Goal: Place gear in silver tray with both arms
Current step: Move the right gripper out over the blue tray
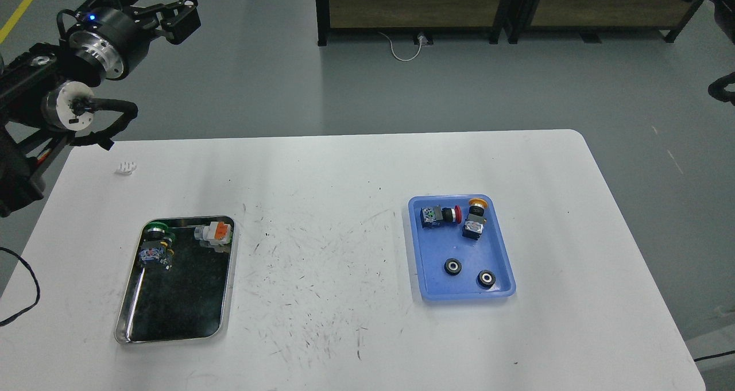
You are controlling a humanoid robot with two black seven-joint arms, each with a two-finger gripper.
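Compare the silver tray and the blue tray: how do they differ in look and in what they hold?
The silver tray is shiny, mirror-like metal; the blue tray is matte plastic. The silver tray lies on the table's left side, the blue tray on the right. The silver tray holds a green button switch and a clear-white connector with an orange part; the blue tray holds two switches plus two black rings. Both are rectangular with rounded corners.

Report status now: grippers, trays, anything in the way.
Left gripper raised off the table, fingers open, empty. Right gripper only partly in view. Silver tray holds a switch and a white-and-orange connector; black rollers lie in blue tray. Nothing between the trays.
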